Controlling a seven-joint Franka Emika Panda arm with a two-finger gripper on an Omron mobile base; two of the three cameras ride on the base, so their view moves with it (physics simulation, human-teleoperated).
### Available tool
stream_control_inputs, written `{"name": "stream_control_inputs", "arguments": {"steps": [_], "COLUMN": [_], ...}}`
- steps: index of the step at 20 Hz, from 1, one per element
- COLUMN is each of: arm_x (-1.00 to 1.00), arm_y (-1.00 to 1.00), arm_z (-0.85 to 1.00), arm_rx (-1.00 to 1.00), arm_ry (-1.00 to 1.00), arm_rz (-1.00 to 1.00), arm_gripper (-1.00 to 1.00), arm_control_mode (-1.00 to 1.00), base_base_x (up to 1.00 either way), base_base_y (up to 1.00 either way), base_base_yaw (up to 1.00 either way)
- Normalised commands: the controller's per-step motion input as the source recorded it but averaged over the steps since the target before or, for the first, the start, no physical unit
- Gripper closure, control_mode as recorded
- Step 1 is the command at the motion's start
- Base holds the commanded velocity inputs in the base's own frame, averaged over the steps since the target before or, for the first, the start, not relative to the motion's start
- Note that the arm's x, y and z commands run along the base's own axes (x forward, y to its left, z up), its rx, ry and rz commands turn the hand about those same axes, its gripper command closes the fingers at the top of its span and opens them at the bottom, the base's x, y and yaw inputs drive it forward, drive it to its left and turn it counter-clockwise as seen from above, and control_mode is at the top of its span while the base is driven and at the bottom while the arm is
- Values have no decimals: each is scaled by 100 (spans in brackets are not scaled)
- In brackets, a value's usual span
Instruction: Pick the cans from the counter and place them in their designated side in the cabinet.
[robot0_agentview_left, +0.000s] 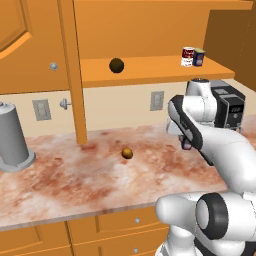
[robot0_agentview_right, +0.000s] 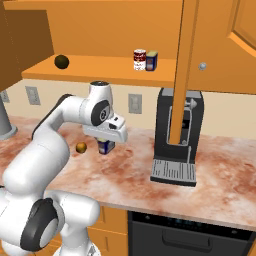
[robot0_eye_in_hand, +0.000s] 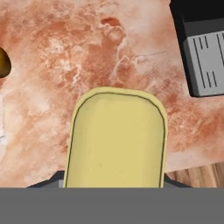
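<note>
My gripper (robot0_agentview_right: 105, 144) is shut on a dark blue can (robot0_agentview_right: 105, 147) with a yellow top (robot0_eye_in_hand: 116, 140), held upright low over the counter (robot0_agentview_right: 130, 172). I cannot tell whether the can still touches the stone. In the left base view my own arm hides most of the can, and a sliver of it (robot0_agentview_left: 186, 145) shows. On the cabinet shelf (robot0_agentview_left: 150, 70) a red-and-white can (robot0_agentview_left: 188, 56) and another dark blue can (robot0_agentview_left: 199, 57) stand side by side at the right end. The pair also shows as the red-and-white can (robot0_agentview_right: 139, 59) and the blue can (robot0_agentview_right: 151, 61).
A small brown ball (robot0_agentview_left: 127, 153) lies on the counter left of the gripper, and a dark ball (robot0_agentview_left: 116, 65) sits on the shelf. A black coffee machine (robot0_agentview_right: 177, 145) stands to the right, a tall grey cylinder (robot0_agentview_left: 12, 137) at far left. An open cabinet door's edge (robot0_agentview_right: 186, 70) hangs in front of the machine.
</note>
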Motion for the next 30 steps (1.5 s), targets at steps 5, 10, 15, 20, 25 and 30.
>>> {"name": "stream_control_inputs", "arguments": {"steps": [5, 10, 15, 20, 25, 30], "arm_x": [-8, -1, 0, -5, -3, 0], "arm_y": [0, 0, 0, 0, 0, 0], "arm_z": [36, 32, 28, 30, 26, 25], "arm_rx": [0, 0, 0, 0, 0, 0], "arm_ry": [-4, -8, -7, -9, -8, -6], "arm_rz": [1, 1, 1, 2, 2, 2], "arm_gripper": [100, 100, 100, 100, 100, 100], "arm_control_mode": [-100, -100, -100, -100, -100, -100], "base_base_x": [0, 0, 0, 0, 0, 0], "base_base_y": [0, 0, 0, 0, 0, 0], "base_base_yaw": [0, 0, 0, 0, 0, 0]}}
